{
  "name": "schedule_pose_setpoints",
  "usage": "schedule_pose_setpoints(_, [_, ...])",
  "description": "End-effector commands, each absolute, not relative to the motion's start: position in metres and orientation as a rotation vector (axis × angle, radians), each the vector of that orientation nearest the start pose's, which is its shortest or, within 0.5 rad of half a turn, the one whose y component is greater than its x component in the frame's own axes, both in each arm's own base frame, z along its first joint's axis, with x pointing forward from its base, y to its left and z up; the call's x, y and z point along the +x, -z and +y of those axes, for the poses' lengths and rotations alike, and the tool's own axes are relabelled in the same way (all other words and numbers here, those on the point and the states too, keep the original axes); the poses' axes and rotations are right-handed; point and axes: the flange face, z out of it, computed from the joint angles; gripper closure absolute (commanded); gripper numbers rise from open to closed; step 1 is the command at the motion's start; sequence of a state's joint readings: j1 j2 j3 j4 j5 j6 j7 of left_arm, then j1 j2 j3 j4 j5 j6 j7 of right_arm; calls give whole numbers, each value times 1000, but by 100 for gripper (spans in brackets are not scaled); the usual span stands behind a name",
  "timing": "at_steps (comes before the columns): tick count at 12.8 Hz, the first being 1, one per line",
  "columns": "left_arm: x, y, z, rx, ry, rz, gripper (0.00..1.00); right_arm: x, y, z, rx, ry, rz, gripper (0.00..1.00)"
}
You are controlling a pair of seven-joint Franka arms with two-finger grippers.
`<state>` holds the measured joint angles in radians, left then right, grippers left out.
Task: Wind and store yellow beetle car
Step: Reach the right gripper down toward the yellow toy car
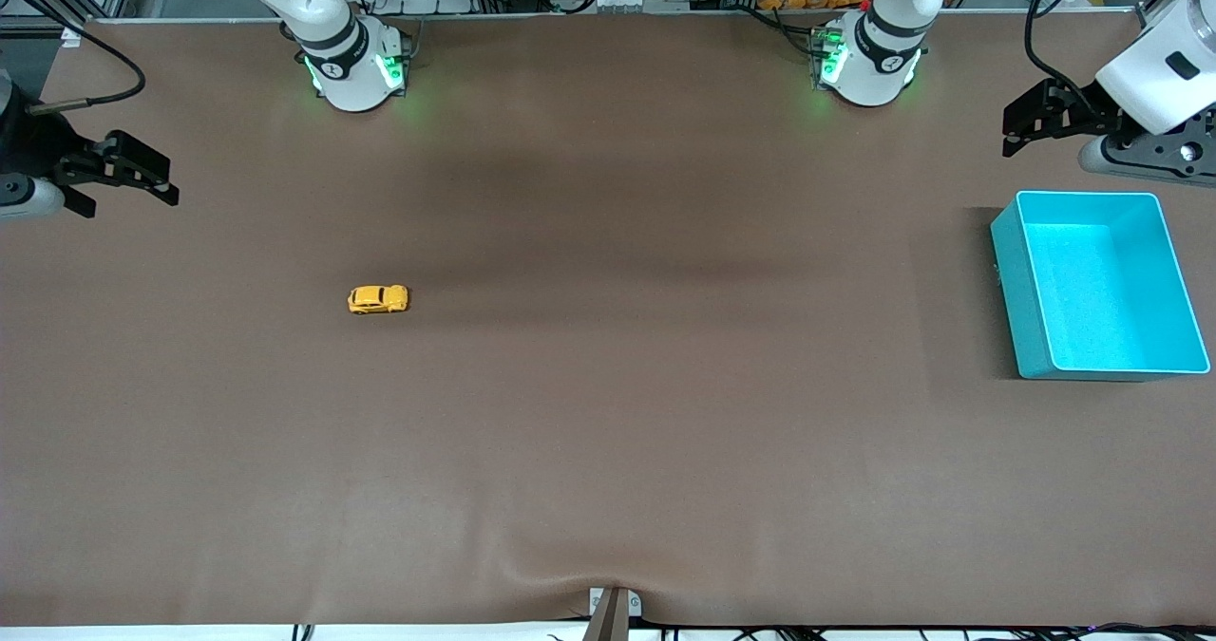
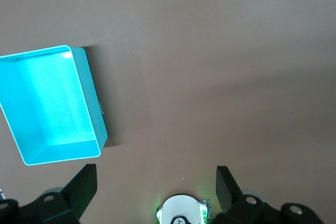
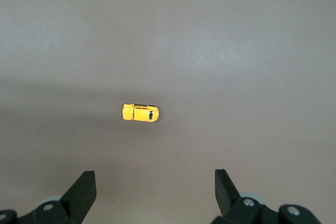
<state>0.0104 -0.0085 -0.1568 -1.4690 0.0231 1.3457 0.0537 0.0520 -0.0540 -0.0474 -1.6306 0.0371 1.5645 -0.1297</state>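
- Yellow beetle car point(image 1: 378, 299) stands on its wheels on the brown table point(image 1: 608, 432), alone, toward the right arm's end and about midway between the robots' bases and the table's near edge.
- In the right wrist view the yellow beetle car point(image 3: 140, 113) shows its rounded roof and dark windows, with bare table all around it.
- Right tool point(image 1: 123, 174) hangs in the air over the right arm's end of the table, well apart from the car; its fingers point(image 3: 81, 192) are spread wide and hold nothing.
- Left tool point(image 1: 1031, 126) hangs over the left arm's end of the table, high up and to one side of the turquoise bin point(image 1: 1178, 271); its fingers point(image 2: 84, 184) are likewise spread wide and empty.
- Turquoise bin sits on the table at the left arm's end, well apart from the car, its open top up.
- Neither tool touches anything.
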Motion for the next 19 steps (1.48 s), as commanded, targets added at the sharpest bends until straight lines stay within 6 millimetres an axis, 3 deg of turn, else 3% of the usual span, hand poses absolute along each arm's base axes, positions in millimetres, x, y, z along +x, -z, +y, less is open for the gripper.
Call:
schedule_pose_setpoints(1, [516, -661, -73, -3062, -191, 325, 0, 536, -625, 9, -3088, -7, -228, 0])
schedule_pose_setpoints(11, [516, -664, -73, -3068, -179, 294, 0, 544, -619, 17, -3087, 23, -252, 0])
schedule_pose_setpoints(14, [515, -665, -73, -3070, -173, 253, 0, 548, -595, 21, -3075, 30, -394, 0])
schedule_pose_setpoints(17, [516, -664, -70, -3077, -171, 75, 0, 553, -547, 19, -3020, 39, -712, 0])
schedule_pose_setpoints(19, [516, -664, -69, -3074, -173, 88, 0, 556, -513, 18, -2983, 44, -869, 0])
